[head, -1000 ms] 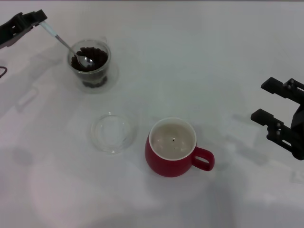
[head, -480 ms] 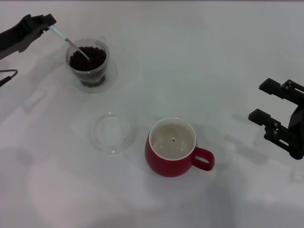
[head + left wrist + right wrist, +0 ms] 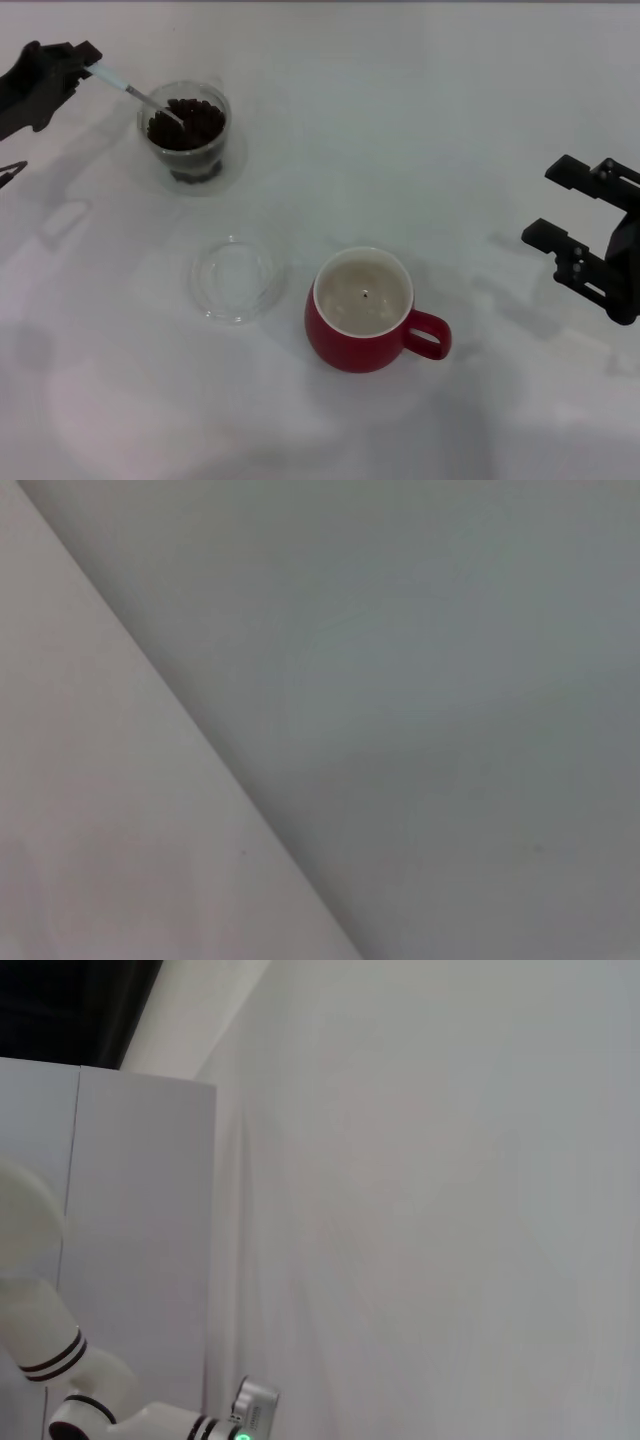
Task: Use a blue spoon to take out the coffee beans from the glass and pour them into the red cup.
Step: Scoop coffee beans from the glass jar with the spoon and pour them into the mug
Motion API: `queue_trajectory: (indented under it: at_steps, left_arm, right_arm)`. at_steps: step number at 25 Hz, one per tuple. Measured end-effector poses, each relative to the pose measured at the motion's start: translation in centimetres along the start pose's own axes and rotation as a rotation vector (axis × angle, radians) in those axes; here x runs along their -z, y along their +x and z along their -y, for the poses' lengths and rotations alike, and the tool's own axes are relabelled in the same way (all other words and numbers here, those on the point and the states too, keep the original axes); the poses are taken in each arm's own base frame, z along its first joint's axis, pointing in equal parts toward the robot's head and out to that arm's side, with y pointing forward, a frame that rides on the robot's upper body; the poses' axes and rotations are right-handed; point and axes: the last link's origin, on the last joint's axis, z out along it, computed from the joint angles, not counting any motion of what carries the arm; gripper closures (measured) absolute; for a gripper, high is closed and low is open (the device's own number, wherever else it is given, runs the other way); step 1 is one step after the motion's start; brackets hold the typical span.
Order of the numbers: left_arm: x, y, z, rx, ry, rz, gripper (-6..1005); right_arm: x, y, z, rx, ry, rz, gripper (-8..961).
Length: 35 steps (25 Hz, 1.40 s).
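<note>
Left tool [image 3: 82,60] clamping blue spoon [image 3: 118,86], bowl in coffee beans [image 3: 190,122]

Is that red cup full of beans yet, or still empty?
Nearly empty. The red cup stands upright, its cream inside bare but for one dark speck, perhaps a bean. The coffee beans are heaped in the glass.

Lab-type setup: bare white table [image 3: 420,130], white wall panels [image 3: 140,1240].
</note>
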Motion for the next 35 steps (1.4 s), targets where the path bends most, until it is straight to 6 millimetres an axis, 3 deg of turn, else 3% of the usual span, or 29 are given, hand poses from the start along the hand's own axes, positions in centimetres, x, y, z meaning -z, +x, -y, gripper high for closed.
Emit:
queue_trajectory:
  at_steps: [17,35]
  left_arm:
    - [3.6,0.0,0.2,0.082,-0.138,-0.062,874]
    - [1.7,-3.1,-3.4,-0.070,-0.294,0.174,876]
  right_arm:
    - [-0.3,-0.2,0.3,0.008,-0.014,0.006,363]
    - [-0.4,-0.5,1.1,0.049,0.034,0.023,363]
